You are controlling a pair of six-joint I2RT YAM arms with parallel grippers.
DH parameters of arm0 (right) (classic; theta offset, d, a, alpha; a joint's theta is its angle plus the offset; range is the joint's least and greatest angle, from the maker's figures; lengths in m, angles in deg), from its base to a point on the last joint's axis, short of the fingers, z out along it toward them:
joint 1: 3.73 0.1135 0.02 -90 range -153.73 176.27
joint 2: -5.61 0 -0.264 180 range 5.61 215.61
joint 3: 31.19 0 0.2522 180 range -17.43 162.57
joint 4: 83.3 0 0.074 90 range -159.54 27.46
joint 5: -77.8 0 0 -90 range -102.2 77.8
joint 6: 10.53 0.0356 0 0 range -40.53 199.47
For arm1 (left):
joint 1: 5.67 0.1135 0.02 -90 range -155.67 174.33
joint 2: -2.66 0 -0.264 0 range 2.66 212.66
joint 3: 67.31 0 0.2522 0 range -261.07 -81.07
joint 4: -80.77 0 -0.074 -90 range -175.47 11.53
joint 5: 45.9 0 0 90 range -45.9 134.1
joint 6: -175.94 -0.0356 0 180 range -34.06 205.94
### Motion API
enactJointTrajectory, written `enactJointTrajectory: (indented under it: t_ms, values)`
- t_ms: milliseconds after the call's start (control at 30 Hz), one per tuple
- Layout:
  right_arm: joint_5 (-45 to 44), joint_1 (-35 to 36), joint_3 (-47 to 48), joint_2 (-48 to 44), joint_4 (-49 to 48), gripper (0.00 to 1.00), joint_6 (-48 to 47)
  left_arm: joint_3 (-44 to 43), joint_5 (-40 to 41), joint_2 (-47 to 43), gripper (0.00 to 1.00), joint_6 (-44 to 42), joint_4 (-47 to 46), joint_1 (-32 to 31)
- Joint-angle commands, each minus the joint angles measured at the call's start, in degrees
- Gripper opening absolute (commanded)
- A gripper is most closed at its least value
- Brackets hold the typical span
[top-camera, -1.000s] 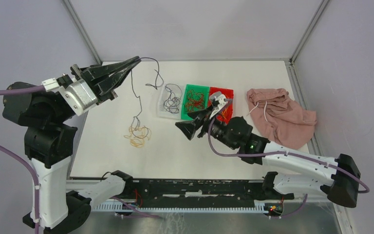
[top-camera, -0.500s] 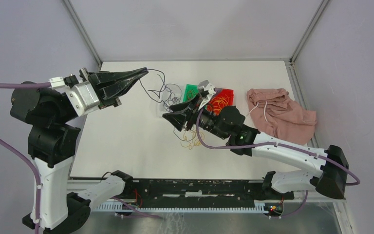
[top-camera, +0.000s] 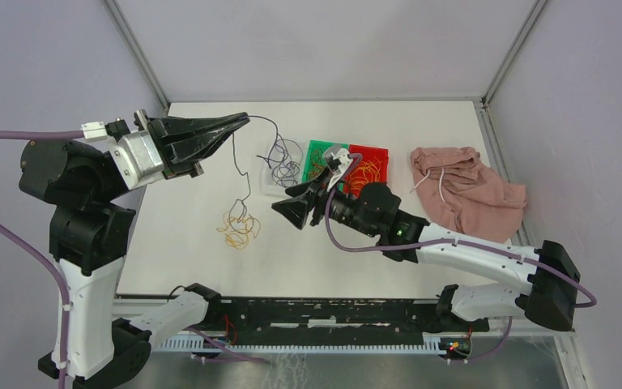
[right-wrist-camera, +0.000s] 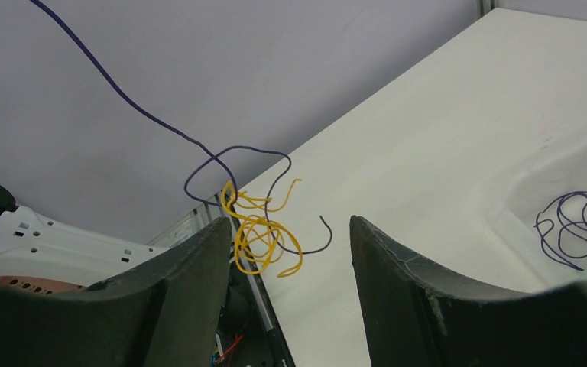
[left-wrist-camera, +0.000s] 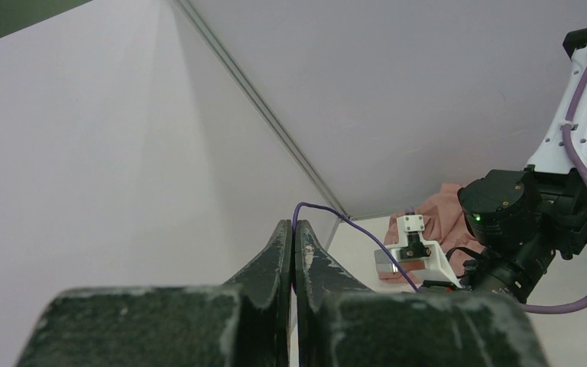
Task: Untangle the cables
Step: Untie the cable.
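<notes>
My left gripper is raised over the table's left side and shut on a dark purple cable. In the left wrist view the cable arcs out from between the closed fingertips. The strand drops to a yellow-orange clump of cables, tangled into its lower loop. My right gripper is open, just right of the clump. In the right wrist view the yellow clump and purple loop hang ahead of the left finger, with nothing between the jaws.
Three small bins stand in a row at mid-table: a clear one with purple cables, a green one and a red one with yellow cables. A pink cloth with a white drawstring lies at the right.
The purple cable and yellow clump swung right under the right gripper, then back left. The right gripper moved left toward them and its jaws narrowed somewhat. The left gripper shifted slightly right, still shut.
</notes>
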State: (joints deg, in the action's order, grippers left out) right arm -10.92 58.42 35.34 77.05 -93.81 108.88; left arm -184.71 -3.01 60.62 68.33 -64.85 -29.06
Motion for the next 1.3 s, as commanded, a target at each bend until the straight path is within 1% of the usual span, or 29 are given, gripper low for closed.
enactJointTrajectory:
  t_ms: [0, 267, 367, 500, 733, 900, 1067, 1267]
  values:
    - [0.38, 0.24, -0.07, -0.48, -1.41, 0.64, 2.27, -1.3, -0.61, 0.03, 0.03, 2.66, -2.35, -0.23]
    - [5.02, 0.25, 0.39, 2.14, -5.18, 0.66, 5.61, -1.51, -0.7, 0.23, 0.03, 2.75, -2.34, -0.16]
    - [6.58, 0.17, 0.33, 2.3, -5.01, 0.66, 5.73, -1.49, -0.7, 0.25, 0.03, 2.48, -2.36, -0.2]
    - [5.7, 0.2, -1.27, 2.04, -4.56, 0.63, 5.95, -1.74, -0.87, 0.47, 0.03, 2.57, -2.34, -0.2]
    - [5.23, 0.2, -2.17, 1.86, -4.48, 0.62, 6.88, -2.58, -1.22, 1.01, 0.03, 2.83, -2.43, -0.19]
    - [5.93, 0.24, -1.6, 2.66, -4.47, 0.62, 7.48, -2.76, -1.31, 1.19, 0.03, 4.56, -4.0, -0.22]
    - [7.3, 0.22, -0.84, 3.67, -5.5, 0.62, 8.12, -2.44, -1.25, 1.03, 0.03, 4.36, -4.01, -0.17]
    - [5.02, 0.23, 0.41, 4.01, -4.44, 0.62, 7.35, -2.49, -1.29, 1.02, 0.03, 4.54, -4.01, -0.15]
